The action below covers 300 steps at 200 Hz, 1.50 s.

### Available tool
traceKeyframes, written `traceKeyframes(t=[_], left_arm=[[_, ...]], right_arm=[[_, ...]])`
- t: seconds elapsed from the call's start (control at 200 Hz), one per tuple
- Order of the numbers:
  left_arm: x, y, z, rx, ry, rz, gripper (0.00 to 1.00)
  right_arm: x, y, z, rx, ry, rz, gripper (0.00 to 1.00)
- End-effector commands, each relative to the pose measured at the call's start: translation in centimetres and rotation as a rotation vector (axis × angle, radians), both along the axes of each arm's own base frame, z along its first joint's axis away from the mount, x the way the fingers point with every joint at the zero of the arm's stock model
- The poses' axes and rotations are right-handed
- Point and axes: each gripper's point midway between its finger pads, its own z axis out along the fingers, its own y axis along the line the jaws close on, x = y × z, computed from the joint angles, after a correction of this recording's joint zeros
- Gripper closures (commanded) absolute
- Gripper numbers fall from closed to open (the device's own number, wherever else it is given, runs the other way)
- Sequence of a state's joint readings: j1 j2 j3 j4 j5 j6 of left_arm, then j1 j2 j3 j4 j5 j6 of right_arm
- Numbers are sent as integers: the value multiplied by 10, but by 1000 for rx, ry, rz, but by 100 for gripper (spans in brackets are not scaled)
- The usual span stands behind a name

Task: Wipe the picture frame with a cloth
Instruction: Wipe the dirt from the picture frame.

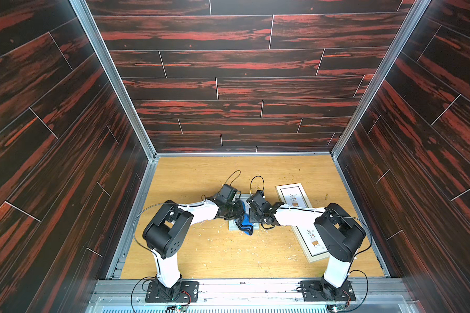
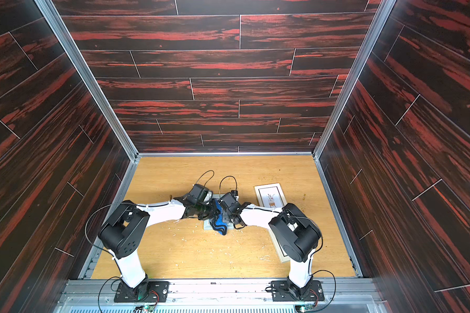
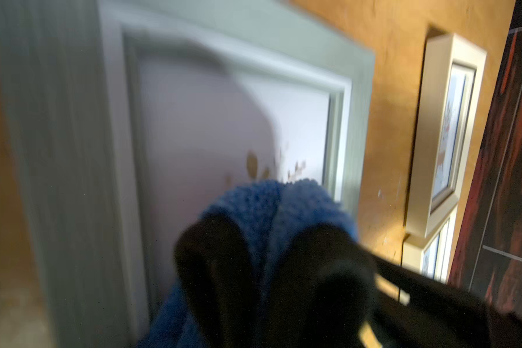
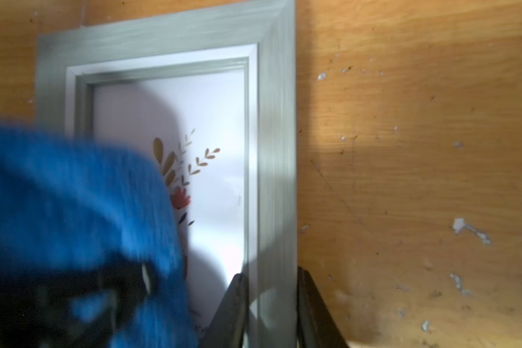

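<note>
The picture frame [image 1: 232, 227] [image 2: 207, 227], grey-green with a white floral print, lies flat mid-table under both wrists. In the left wrist view its wide rail [image 3: 82, 150] runs beside the cloth [image 3: 271, 205], a bright blue fluffy bundle. My left gripper [image 3: 268, 238] is shut on that bundle, which rests on the glass. In both top views the cloth [image 1: 246, 227] [image 2: 220, 226] hangs below my left gripper [image 1: 238, 214]. My right gripper [image 4: 271, 280] is shut on the frame's side rail [image 4: 276, 150], one finger on each side. The cloth [image 4: 73, 195] covers part of the print.
A long cream frame [image 1: 292, 196] [image 2: 270, 196] [image 3: 446, 135] with plant pictures lies to the right, partly under the right arm. White flakes and crumbs [image 4: 470, 229] are scattered over the wooden tabletop [image 1: 201, 176]. Dark panelled walls close in three sides.
</note>
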<state>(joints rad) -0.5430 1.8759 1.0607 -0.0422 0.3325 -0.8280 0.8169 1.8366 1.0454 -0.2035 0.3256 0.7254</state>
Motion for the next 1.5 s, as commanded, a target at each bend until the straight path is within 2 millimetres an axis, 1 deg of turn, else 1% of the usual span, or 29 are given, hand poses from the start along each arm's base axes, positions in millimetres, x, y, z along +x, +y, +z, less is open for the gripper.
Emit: traceKeyframes(t=[0.0,0.1,0.18,0.215,0.266,0.301,0.371,0.466,0.521,0.656,0.721,0.807,0.842,0.902,0.967,1.007,1.082,1.127,1.152,1.162,1.182,1.192,1.268,1.318,1.378,1.408,1.498], left_arm=[[41,3,-4,-3,-43,56,100],[74,-4,-9,-3,-66,69,100],[95,2,-10,29,-86,86,100],[105,4,-8,39,-103,97,100],[110,7,-6,53,-100,90,100],[108,7,-3,62,-97,77,100],[94,7,3,74,-89,41,100],[68,7,6,56,-65,10,100],[47,10,3,68,-45,-6,100],[-10,2,-2,78,16,-89,100],[-33,1,-6,87,40,-113,100],[-48,3,-7,77,61,-115,100],[-49,5,-7,77,64,-112,100],[-44,8,-4,95,50,-104,100],[-28,12,0,100,32,-90,100],[-15,14,1,102,24,-80,100],[17,16,7,105,-9,-46,100],[34,16,7,104,-20,-30,100],[45,15,11,100,-36,-20,100],[48,15,7,104,-33,-17,100],[55,13,8,104,-37,-13,100],[61,12,12,99,-48,-10,100],[78,6,7,107,-44,-19,100],[83,4,3,113,-36,-26,100],[80,5,-1,120,-24,-29,100],[76,6,-1,121,-24,-31,100],[54,13,-2,134,-19,-41,100]], right_arm=[[2,-5,-1,-18,3,-15,92],[2,-7,2,-20,-1,-19,92],[1,-10,5,-18,-6,-22,92],[0,-11,5,-21,-7,-23,92],[-1,-12,5,-23,-9,-24,92],[0,-13,5,-25,-10,-27,92],[0,-14,5,-26,-10,-30,92],[1,-13,4,-26,-13,-29,92],[1,-12,3,-26,-11,-28,92],[3,-11,2,-31,-10,-22,92],[4,-11,1,-35,-11,-22,92],[4,-12,1,-37,-11,-25,92],[4,-11,1,-34,-10,-26,92],[4,-11,0,-32,-9,-27,92],[3,-11,1,-28,-9,-27,92],[3,-12,1,-28,-10,-28,92],[2,-12,3,-27,-12,-27,92],[2,-14,4,-27,-14,-31,92],[1,-14,5,-26,-14,-31,92],[1,-14,5,-25,-14,-32,92],[1,-14,5,-26,-16,-31,92],[1,-14,5,-25,-15,-30,92],[1,-15,6,-25,-18,-34,92],[0,-16,6,-27,-18,-34,92],[0,-17,6,-31,-18,-36,92],[1,-18,6,-33,-18,-37,92],[1,-17,4,-34,-17,-36,92]])
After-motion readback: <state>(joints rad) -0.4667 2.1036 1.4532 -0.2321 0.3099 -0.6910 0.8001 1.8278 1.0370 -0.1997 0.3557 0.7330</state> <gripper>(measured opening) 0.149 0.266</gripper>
